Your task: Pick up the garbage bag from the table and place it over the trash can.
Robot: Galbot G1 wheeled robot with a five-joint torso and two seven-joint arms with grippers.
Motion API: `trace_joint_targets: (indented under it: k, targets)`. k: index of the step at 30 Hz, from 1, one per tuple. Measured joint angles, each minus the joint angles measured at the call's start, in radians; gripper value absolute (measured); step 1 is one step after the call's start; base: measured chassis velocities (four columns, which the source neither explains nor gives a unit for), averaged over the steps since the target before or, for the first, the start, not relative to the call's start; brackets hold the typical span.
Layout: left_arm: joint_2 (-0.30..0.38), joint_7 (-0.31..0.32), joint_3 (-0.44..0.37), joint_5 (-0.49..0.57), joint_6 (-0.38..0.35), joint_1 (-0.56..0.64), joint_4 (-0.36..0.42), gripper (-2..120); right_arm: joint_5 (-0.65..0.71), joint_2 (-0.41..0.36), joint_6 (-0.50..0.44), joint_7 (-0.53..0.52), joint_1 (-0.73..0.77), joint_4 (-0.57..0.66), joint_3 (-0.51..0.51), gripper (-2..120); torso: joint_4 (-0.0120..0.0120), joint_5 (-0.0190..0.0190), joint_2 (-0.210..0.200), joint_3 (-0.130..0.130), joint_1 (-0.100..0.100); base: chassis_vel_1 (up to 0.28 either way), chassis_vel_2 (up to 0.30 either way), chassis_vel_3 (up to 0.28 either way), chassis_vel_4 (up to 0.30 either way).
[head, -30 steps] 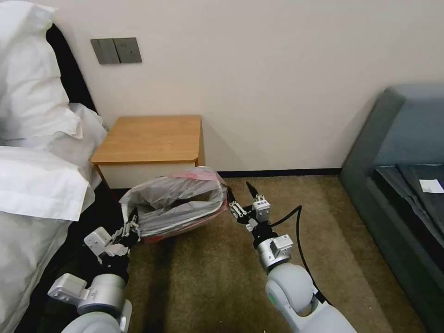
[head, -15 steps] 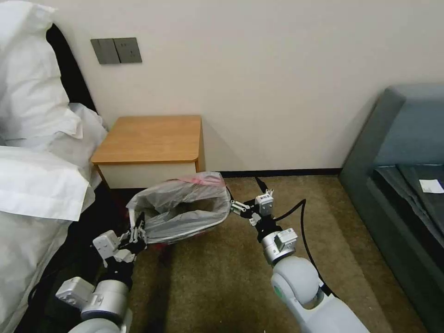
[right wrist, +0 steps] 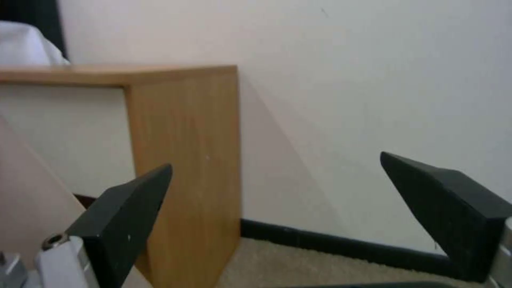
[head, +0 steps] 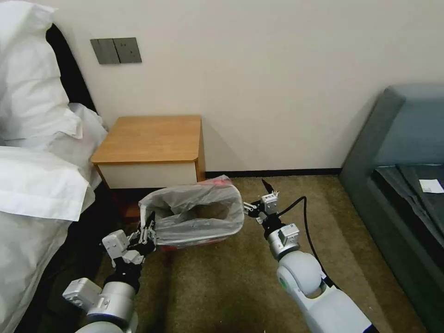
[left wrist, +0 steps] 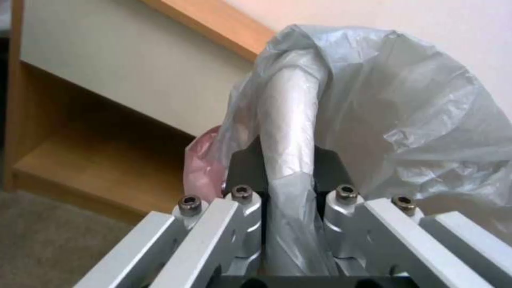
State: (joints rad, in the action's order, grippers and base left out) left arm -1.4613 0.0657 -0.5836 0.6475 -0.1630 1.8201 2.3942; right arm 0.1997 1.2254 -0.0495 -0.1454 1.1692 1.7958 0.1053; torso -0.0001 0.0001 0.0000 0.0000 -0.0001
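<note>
Carpet | garbage bag [head: 194,217] mouth up | left hand [head: 149,230] clamps rim

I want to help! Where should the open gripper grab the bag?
Probably the garbage bag rim on the right gripper side, approached from outside: plastic folds over the trash can edge there. The left gripper already pinches the opposite rim.

White pillows [head: 32,138] pile up on the left. A grey switch plate [head: 116,50] sits on the cream wall [head: 277,83], a dark baseboard [head: 277,173] along its foot. Olive carpet [head: 217,286] covers the floor — a grey-blue sofa [head: 402,152] on the right, a white paper [head: 431,186] on it.
</note>
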Motion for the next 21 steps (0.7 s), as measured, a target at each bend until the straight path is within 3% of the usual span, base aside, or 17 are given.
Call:
trace_joint_targets:
  k: [5, 14, 18, 21]
  targets:
    - [0.001, -0.001, 0.003, 0.001, 0.000, -0.001, 0.002, 11, -0.009, 0.002, -0.007, 0.000, -0.006, -0.025, 0.007, 100, 0.0001, 0.0000, 0.000, 0.000, 0.000, 0.000, 0.000, 0.000, 0.000]
    - [0.018, -0.002, -0.069, -0.048, 0.044, -0.054, -0.069, 11, -0.135, -0.003, -0.068, 0.003, 0.063, 0.015, 0.084, 100, 0.0000, -0.0001, 0.000, 0.000, 0.000, 0.000, 0.000, 0.000, 0.000]
    - [0.021, -0.011, -0.073, -0.137, 0.100, -0.072, -0.126, 11, -0.194, -0.022, -0.166, 0.049, 0.083, 0.088, 0.149, 100, 0.0000, -0.0001, 0.000, 0.000, 0.000, 0.000, 0.000, 0.000, 0.000]
    - [0.020, -0.013, -0.072, -0.148, 0.108, -0.072, -0.131, 11, -0.199, -0.026, -0.184, 0.068, 0.083, 0.097, 0.156, 100, 0.0000, -0.0002, 0.000, 0.000, 0.000, 0.000, 0.000, 0.000, 0.000]
